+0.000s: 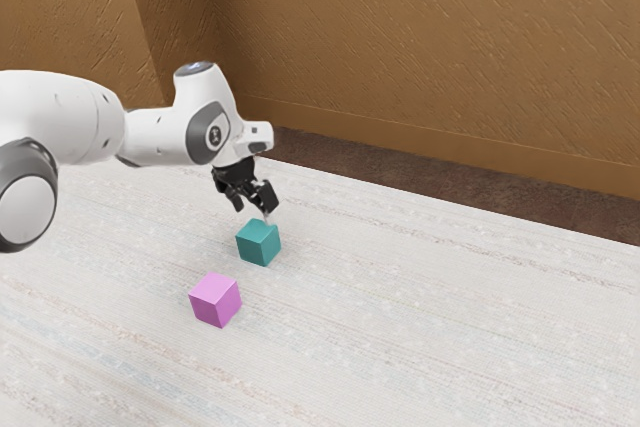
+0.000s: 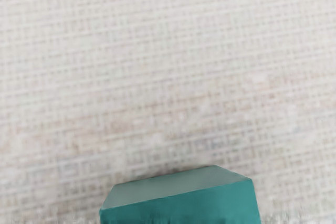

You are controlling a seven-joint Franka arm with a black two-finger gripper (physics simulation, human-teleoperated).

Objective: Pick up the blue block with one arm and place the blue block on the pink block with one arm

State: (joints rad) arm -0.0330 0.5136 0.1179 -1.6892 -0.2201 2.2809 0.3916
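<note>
Teal-blue, the blue block [image 1: 258, 242] sat ungrasped on the worktop [image 1: 450, 327] near the pink block [image 1: 215, 299], the end effector [image 1: 253, 207] hovering just above it, spread open, leaving all 2 steps undone.

The arm [image 1: 150, 137] is built of smooth, rounded white shells. Grey round caps [image 1: 212, 132] cover its joints, one with a small dark mark. A pale blue top sits on the wrist joint. The gripper [image 1: 253, 205] is black, with two short fingers [image 1: 237, 200].
</note>
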